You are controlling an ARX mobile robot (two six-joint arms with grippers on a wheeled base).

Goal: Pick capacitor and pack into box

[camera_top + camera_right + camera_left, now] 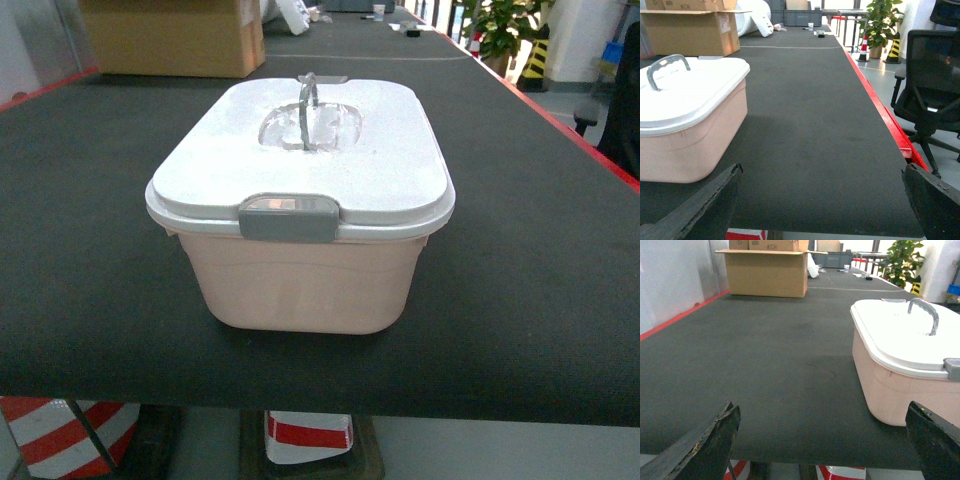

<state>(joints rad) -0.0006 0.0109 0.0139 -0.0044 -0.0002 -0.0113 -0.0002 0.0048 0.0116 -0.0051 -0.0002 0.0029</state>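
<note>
1. At the near edge of the table (90, 300), both your grippers hang back: the left gripper (822, 440) and the right gripper (822, 200) each show fingers spread wide, holding nothing.
2. Between them stands the pink box (305, 280), to the right of your left gripper and to the left of your right one; neither arm looks clearly nearer.
3. Its white lid (390, 170) is on, the grey latch (288, 218) faces you and the handle (308, 100) stands upright, so you cannot see its contents.
4. The capacitor appears in no view; its direction and long axis cannot be told.
5. Farther back sits a brown cardboard carton (170, 40).
</note>
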